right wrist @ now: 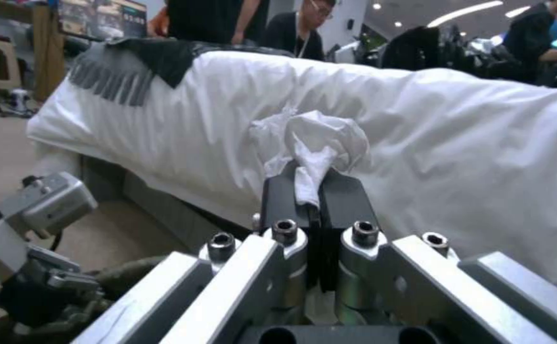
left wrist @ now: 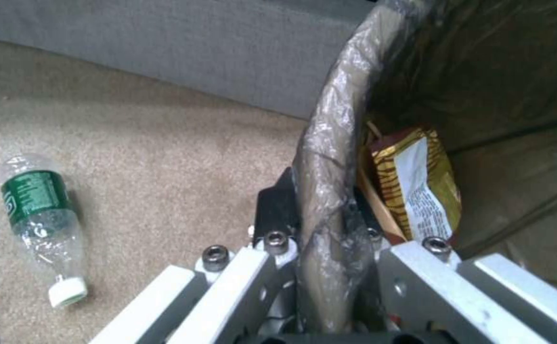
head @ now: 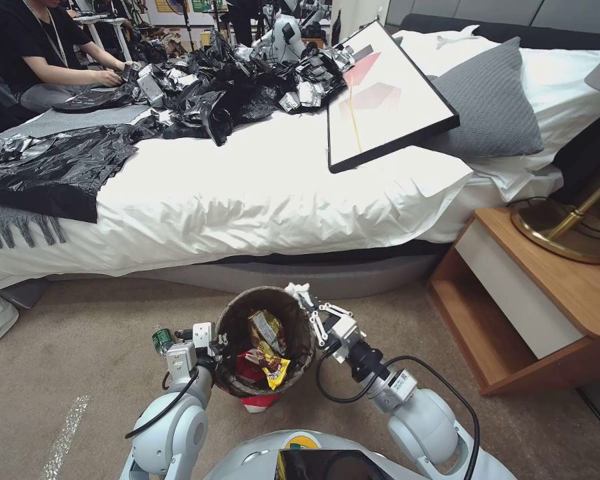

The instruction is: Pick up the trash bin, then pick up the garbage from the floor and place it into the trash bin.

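Bin: trash bin [head: 300, 310] clamped at its 9 o'clock rim by left gripper [left wrist: 329, 239], wrappers inside.
Tissue: tissue wad [right wrist: 316, 138] pinched in right gripper [right wrist: 316, 210], at the bin's 2 o'clock.
Left: bottle [left wrist: 39, 220] on carpet.

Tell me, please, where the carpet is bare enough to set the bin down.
Bare carpet lies between the bed and the green-labelled bottle, and between the trash bin and the nightstand. Around the left claw and right claw it is crowded.
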Motion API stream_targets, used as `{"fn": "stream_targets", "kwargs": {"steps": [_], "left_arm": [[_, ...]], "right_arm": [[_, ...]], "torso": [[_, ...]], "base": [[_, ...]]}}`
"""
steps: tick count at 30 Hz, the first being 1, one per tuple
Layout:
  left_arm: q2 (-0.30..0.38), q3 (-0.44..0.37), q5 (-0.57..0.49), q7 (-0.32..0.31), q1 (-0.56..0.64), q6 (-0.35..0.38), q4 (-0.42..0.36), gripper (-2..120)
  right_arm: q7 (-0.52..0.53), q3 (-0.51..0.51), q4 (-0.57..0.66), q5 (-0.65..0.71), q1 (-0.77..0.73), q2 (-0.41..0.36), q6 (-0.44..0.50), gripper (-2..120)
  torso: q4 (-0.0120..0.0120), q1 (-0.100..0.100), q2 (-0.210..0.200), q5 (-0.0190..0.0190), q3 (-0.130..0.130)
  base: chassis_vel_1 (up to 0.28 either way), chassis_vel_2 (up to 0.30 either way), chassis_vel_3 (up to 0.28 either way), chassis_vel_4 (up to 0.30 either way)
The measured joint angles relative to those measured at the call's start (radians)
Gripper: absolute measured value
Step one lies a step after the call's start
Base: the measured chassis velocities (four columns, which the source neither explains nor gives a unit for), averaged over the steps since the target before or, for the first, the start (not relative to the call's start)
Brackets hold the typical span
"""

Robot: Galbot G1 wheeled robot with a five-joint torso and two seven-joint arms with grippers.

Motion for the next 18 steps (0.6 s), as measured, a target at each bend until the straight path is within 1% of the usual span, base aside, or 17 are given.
{"fn": "stream_targets", "kwargs": {"steps": [2, 3, 5, 6, 9, 15, 16, 17, 18], "left_arm": [[0.0, 0.0, 0.001, 0.0, 0.001, 0.0, -0.001, 3], [-0.001, 0.001, 0.002, 0.0, 0.002, 0.001, -0.002, 3], [-0.002, 0.003, 0.005, 0.0, 0.004, 0.001, -0.005, 3], [-0.002, 0.003, 0.005, 0.0, 0.004, 0.001, -0.005, 3], [-0.004, 0.003, 0.007, 0.0, 0.005, 0.001, -0.006, 3], [-0.006, 0.003, 0.01, 0.0, 0.007, 0.002, -0.009, 3], [-0.007, 0.004, 0.01, 0.0, 0.007, 0.002, -0.01, 3], [-0.007, 0.004, 0.01, 0.0, 0.007, 0.002, -0.01, 3], [-0.007, 0.004, 0.01, 0.0, 0.007, 0.002, -0.01, 3]], "right_arm": [[0.0, -0.018, -0.003, 0.0, 0.007, -0.005, -0.007, 0], [-0.001, -0.039, -0.008, -0.001, 0.013, -0.008, -0.014, 0], [-0.002, -0.097, -0.034, -0.014, 0.025, -0.009, -0.026, 0], [-0.002, -0.097, -0.034, -0.014, 0.025, -0.009, -0.026, 0], [-0.003, -0.139, -0.063, -0.03, 0.029, 0.002, -0.031, 0], [-0.002, -0.169, -0.113, -0.044, 0.034, 0.02, -0.03, -1], [-0.001, -0.171, -0.118, -0.046, 0.036, 0.022, -0.03, 3], [-0.001, -0.171, -0.118, -0.046, 0.036, 0.022, -0.03, 3], [-0.001, -0.173, -0.126, -0.049, 0.038, 0.027, -0.029, 7]], "torso": [[-0.0002, 0.0, 0.0, -0.0002, 0.0], [0.0002, 0.0, 0.0, -0.0002, 0.0], [0.0001, 0.0, 0.0, -0.0001, 0.0], [0.0001, 0.0, 0.0, -0.0001, 0.0], [0.0, 0.0, 0.0, 0.0, 0.0], [0.0, 0.0, 0.0, 0.0, 0.0], [0.0, 0.0, 0.0, 0.0, 0.0], [0.0, 0.0, 0.0, 0.0, 0.0], [0.0, 0.0, 0.0, 0.0, 0.0]], "base": [[0.0, 0.0, 0.0, 0.0], [0.0, 0.0, 0.0, 0.0], [0.0, 0.0, 0.0, 0.0], [0.0, 0.0, 0.0, 0.0], [0.0, 0.0, 0.0, 0.0], [0.0, 0.0, 0.0, 0.0], [0.0, 0.0, 0.0, 0.0], [0.0, 0.0, 0.0, 0.0], [0.0, 0.0, 0.0, 0.0]]}}
